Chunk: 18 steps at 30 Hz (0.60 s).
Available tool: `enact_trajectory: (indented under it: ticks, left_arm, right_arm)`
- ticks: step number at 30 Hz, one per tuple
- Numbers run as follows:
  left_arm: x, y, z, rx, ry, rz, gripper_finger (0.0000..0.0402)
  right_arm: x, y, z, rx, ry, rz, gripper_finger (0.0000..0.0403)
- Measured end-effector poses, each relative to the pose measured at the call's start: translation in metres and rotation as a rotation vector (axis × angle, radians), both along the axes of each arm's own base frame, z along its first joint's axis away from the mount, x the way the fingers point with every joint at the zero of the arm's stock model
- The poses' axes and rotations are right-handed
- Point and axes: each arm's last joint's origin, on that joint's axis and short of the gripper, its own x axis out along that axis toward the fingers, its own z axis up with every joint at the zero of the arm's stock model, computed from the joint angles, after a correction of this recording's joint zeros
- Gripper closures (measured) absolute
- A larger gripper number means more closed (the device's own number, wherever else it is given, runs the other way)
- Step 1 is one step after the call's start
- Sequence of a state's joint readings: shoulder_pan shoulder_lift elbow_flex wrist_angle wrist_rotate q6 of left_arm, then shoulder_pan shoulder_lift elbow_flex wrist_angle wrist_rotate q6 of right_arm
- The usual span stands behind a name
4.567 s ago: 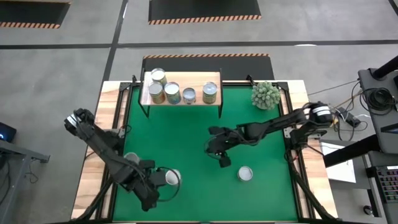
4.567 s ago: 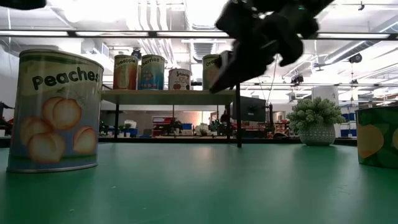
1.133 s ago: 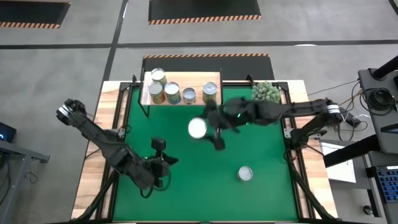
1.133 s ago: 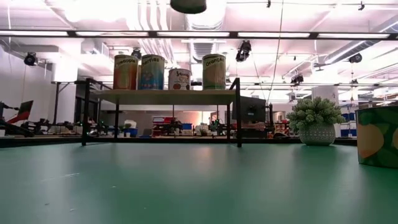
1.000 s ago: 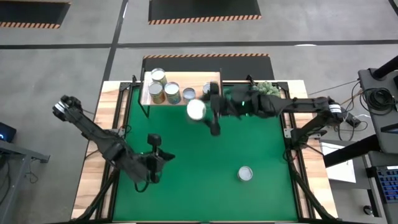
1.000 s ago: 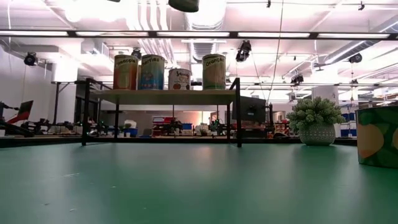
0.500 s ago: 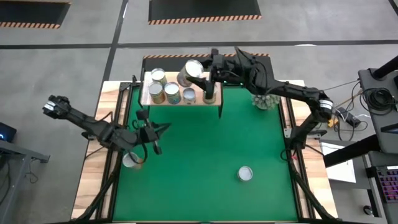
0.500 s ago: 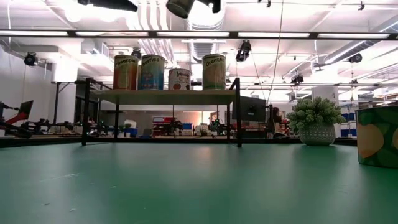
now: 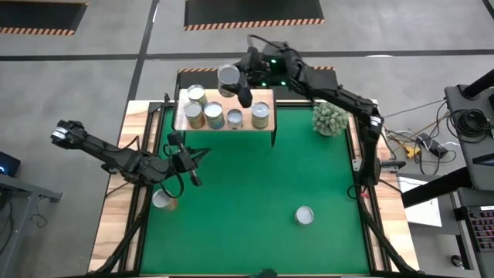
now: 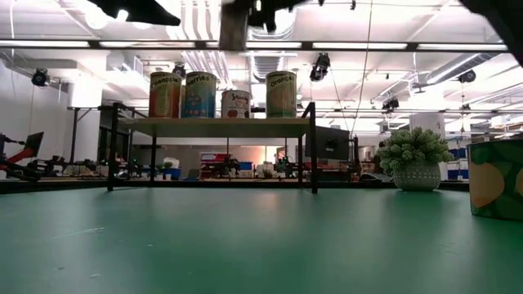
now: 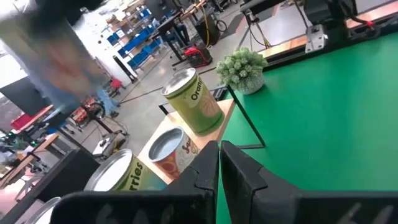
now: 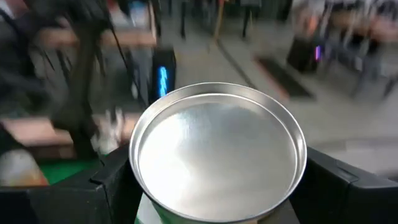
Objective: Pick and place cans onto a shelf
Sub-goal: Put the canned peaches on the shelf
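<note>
My right gripper (image 9: 234,79) holds a can (image 9: 228,77) with a silvery top in the air above the far edge of the shelf (image 9: 266,96), a light-wood board on black legs. Several cans stand on the shelf, among them a green-labelled one (image 9: 260,114) and one at its far left corner (image 9: 196,95). In the low view the held can (image 10: 234,24) shows blurred, high above the shelf cans (image 10: 200,94). My left gripper (image 9: 189,162) hangs shut over the mat's left side, holding nothing. Two more cans stand lower: one (image 9: 163,199) at the mat's left border, one (image 9: 304,215) on the mat near the front. My right gripper has the can between its two fingers (image 12: 115,180), one on each side of the can's round wall (image 12: 140,205) just below the top rim. The can's top (image 12: 217,149) faces the wrist camera. The can is lifted clear, high above the shelf board.
A fuzzy pale-green ball plant (image 9: 330,117) stands at the mat's far right corner. The shelf board has a bare strip along its far right part (image 9: 262,96). In the low view a green can (image 10: 496,178) stands at the right.
My right gripper has carried the can from above the mat's middle toward the far edge and to the left, up over the shelf cans, and it is now above the shelf's far side. My left gripper has gone toward the far edge, uncovering the can at the left border.
</note>
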<state>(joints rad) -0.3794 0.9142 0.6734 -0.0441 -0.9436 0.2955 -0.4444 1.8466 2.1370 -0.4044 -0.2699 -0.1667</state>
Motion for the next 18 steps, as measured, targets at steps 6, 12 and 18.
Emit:
enact_trajectory:
  ticks: [6,12,18]
  left_arm:
    - [0.000,0.000,0.000,0.003,0.004,0.002,0.0402]
    - [-0.002,0.002,0.000,0.032,0.002,0.079,0.0402]
    - [-0.009,0.007,0.004,0.087,-0.035,0.302,0.0402]
  right_arm:
    - [0.001,-0.031,-0.032,0.068,0.119,-0.063,0.0103]
    - [0.017,-0.042,-0.059,0.057,0.134,-0.058,0.0103]
    - [0.036,-0.054,-0.090,0.066,0.135,-0.022,0.0103]
